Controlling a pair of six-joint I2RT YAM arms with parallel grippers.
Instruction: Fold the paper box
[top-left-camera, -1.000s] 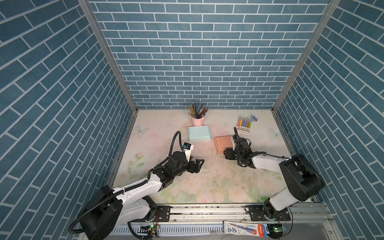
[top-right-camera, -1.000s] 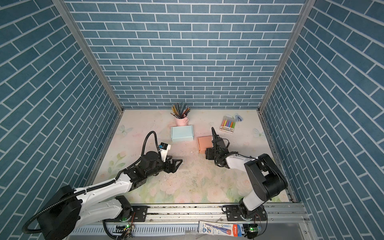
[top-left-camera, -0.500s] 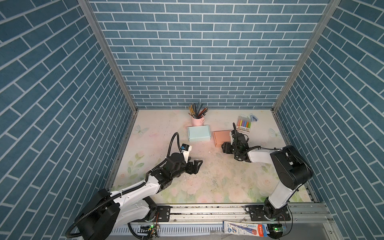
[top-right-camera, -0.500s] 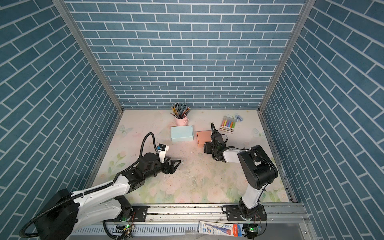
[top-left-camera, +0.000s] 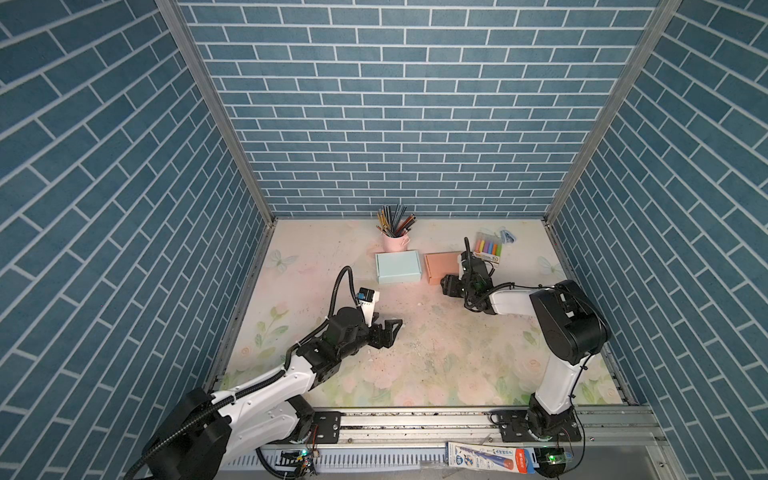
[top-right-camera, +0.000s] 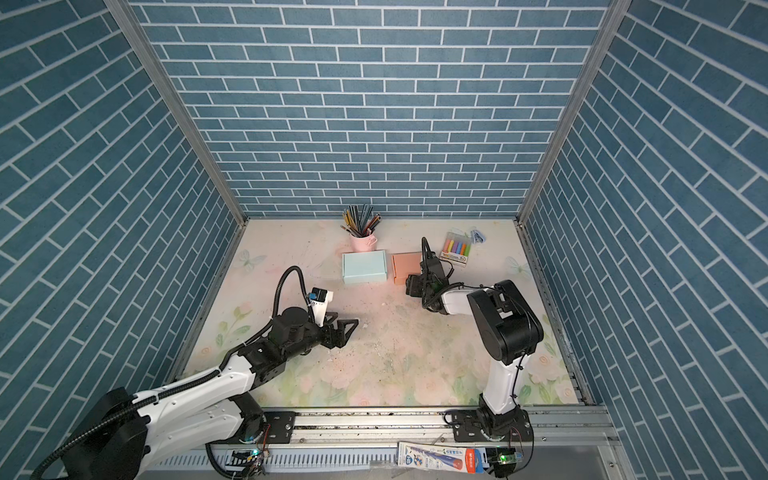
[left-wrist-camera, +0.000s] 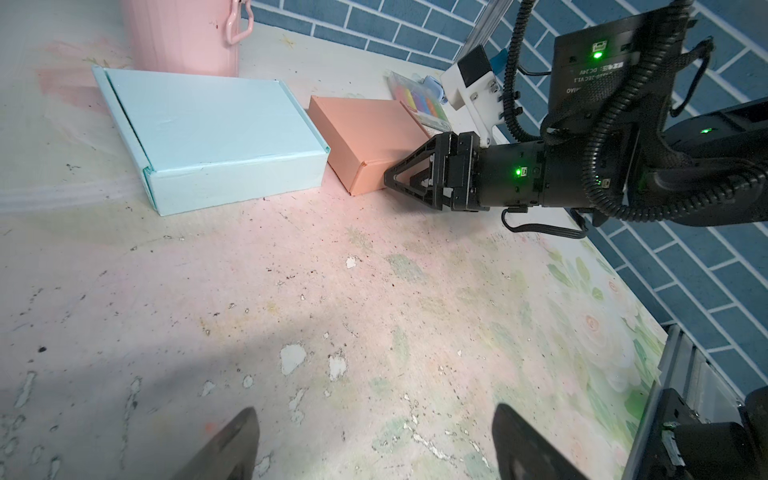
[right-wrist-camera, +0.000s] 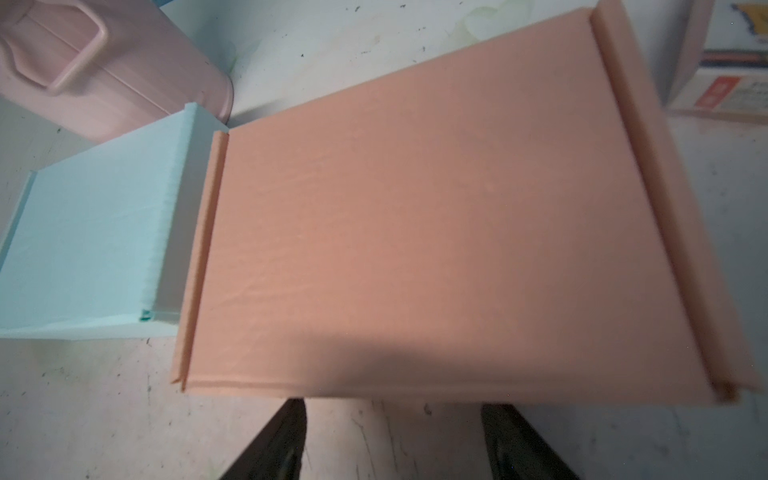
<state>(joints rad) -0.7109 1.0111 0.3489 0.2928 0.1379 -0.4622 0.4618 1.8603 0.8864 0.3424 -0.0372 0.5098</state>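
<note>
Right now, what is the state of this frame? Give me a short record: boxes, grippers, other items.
orange box: closed, lying flat
blue box: closed, beside the orange box
right gripper: open, tips at the orange box's near edge, not gripping
left gripper: open, empty, away from both boxes
other: pencil cup and marker pack at the back

I can read only "HB", in a blue circle on the packet (top-left-camera: 490, 457) that lies at the front rail (top-left-camera: 415, 428). The small white print on the black module (left-wrist-camera: 594, 70) is not legible for me.
</note>
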